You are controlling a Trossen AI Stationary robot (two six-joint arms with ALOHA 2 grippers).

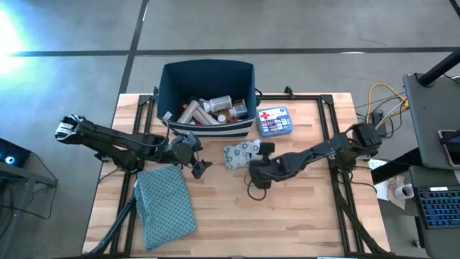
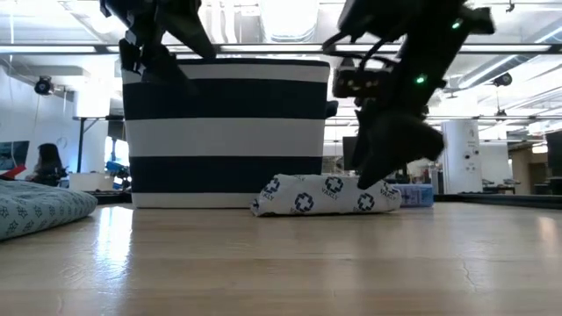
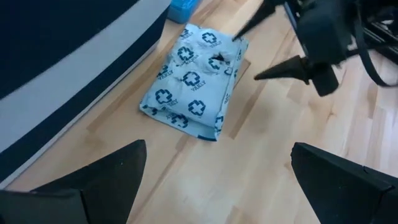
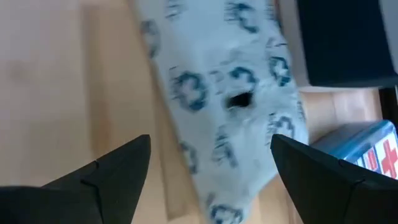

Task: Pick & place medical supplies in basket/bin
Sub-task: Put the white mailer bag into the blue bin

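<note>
1. The right claw (image 1: 253, 160) hangs low over the near end of the pouch (image 1: 240, 152), fingers spread wide with nothing between them. From its wrist view the pouch fills the gap ahead, so I'd guess it is lining up to straddle and pinch it.
2. The left claw (image 1: 199, 167) sits just to the pouch's other side, also wide open and empty, nose aimed at the pouch. It looks to be waiting, or ready to steady the soft packet.
3. The pouch lies flat on the worktop (image 1: 302, 216), just in front of the bin (image 1: 207, 75), not yet lifted.
4. The red-cross box (image 1: 274, 121) rests on the worktop beside the bin, also still to go.
5. The bin already holds bottles (image 1: 218, 105) and other supplies.
6. A teal cloth (image 1: 167, 203) lies near the left arm, out of the way.
</note>
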